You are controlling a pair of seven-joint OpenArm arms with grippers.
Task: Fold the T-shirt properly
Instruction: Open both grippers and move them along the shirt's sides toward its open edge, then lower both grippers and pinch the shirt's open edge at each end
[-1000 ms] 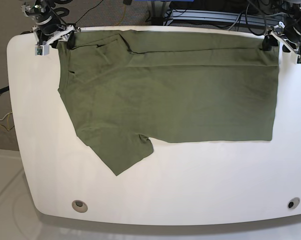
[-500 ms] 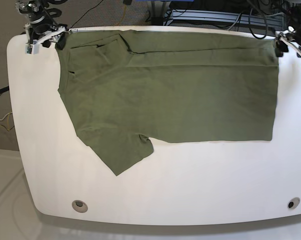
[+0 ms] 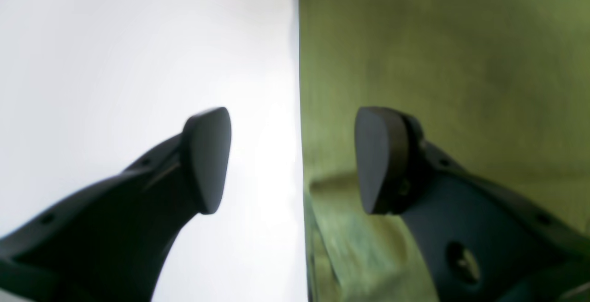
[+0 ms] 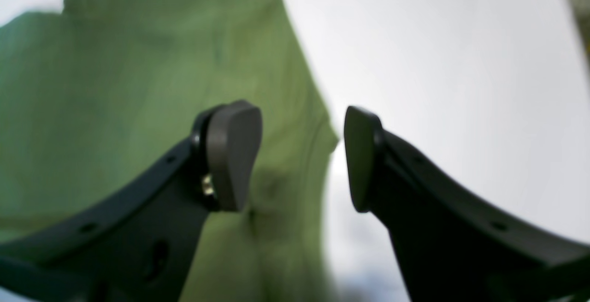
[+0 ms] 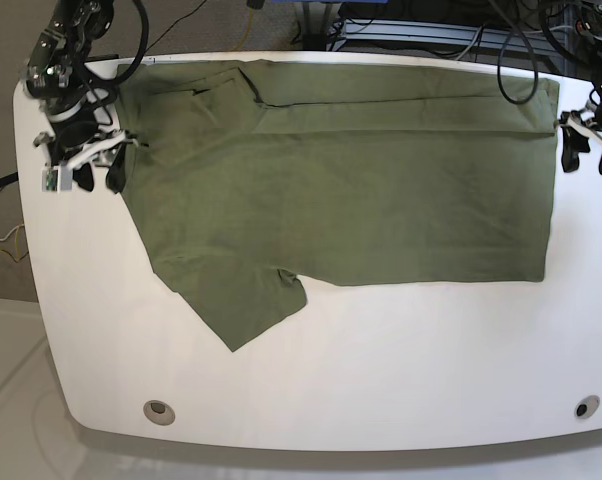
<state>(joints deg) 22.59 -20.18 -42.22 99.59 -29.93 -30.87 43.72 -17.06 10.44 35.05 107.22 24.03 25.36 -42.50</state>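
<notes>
Base view: the T-shirt point(image 5: 341, 175) lies spread across the far half of the white table point(image 5: 381, 360), its far long edge already turned over toward the middle, one sleeve sticking out at the near left.
Just changed: a second ago both grippers sat at the two far corners of the cloth; now each has come down along its own short side, level with the upper body of the shirt.
Left gripper point(image 5: 588, 140): jaws apart with nothing between them, astride the straight hem edge on the view's right; the left wrist view shows one pad over bare table and one over green cloth.
Right gripper point(image 5: 81, 165): jaws apart and empty, just beside the collar end of the shirt; its wrist view shows the cloth edge running between the pads.
What that means: the far fold looks finished and let go, and I'd judge the arms are moving toward the near edge for the next lengthwise fold.
Surface: smooth, glossy white top with rounded corners and two small round fittings near the front.
Room: cables and dark equipment behind the table, pale floor at the left.
</notes>
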